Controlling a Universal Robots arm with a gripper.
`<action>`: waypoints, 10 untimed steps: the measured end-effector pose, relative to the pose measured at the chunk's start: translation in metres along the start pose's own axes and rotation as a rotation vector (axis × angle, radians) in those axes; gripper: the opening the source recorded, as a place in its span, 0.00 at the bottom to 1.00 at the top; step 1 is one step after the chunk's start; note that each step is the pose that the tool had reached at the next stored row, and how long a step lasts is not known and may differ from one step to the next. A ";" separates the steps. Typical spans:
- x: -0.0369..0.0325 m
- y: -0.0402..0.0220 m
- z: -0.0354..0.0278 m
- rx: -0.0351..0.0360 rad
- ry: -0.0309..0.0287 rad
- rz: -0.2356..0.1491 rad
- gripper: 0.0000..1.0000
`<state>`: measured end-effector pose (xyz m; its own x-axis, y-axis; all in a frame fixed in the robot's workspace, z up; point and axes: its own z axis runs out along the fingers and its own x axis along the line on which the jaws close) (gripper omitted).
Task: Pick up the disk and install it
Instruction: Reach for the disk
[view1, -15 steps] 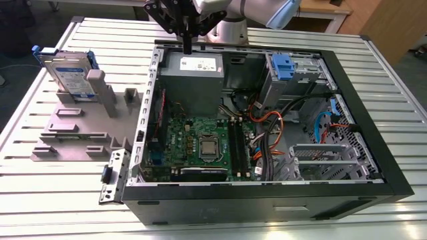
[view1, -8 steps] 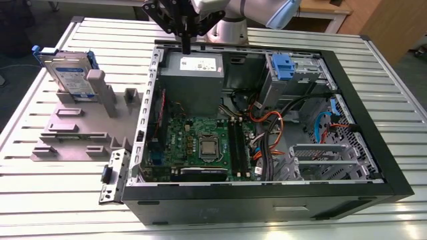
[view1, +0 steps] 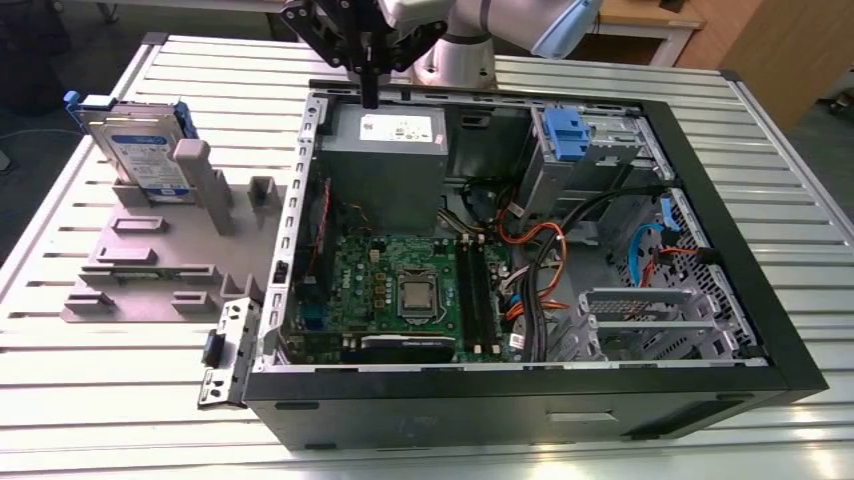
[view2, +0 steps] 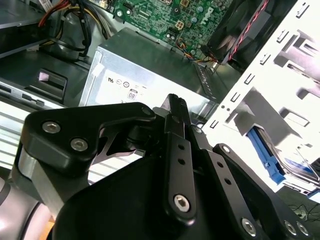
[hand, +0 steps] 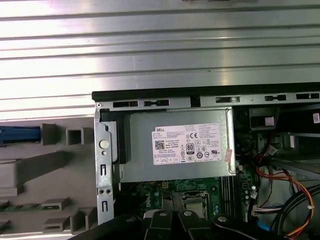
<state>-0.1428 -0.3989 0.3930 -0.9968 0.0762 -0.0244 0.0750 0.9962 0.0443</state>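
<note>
Exterior view's left first: the disk (view1: 134, 150) stands on edge at the far end of a grey fixture (view1: 140, 265) on the bench (view1: 214, 70), outside the PC case (view1: 467, 410) and well apart from the end effector (view1: 370, 98). The label face is turned twd the cam, w/ the blue bracket round its edges. The long axis looks roughly upright w/ a slight lean, but I can't tell the exact angle. A grey post (view1: 194, 170) of the fixture stands just beside the disk on the exterior view's right, overlapping its lower corner. More low grey blocks lie across the fixture nearer the cam.

Next comes the case's perforated side wall (view1: 304, 200), which sits btwn the fixture and the case interior.

The end effector hangs over the far rim of the case, right above the power supply (view1: 384, 150). In both wrist views its fingers (view2: 175, 115) look pressed together w/ nothing btwn them. The white sticker on the supply sits directly beneath.

Nearer the cam is the motherboard (view1: 387, 270). To the exterior view's right of it are bundles of orange and black cables (view1: 534, 240). A small blue clip (view1: 567, 135) sits in the far bay, and a bare metal drive cage (view1: 641, 320) is in the near right corner.
</note>
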 end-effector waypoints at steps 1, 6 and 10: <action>0.0003 0.0000 0.0000 0.0000 0.0000 0.000 0.11; 0.0010 -0.0001 0.0000 0.0000 0.0000 0.000 0.11; 0.0021 -0.0002 0.0000 0.0000 0.0000 0.000 0.11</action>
<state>-0.1449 -0.3989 0.3929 -0.9968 0.0763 -0.0244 0.0752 0.9962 0.0444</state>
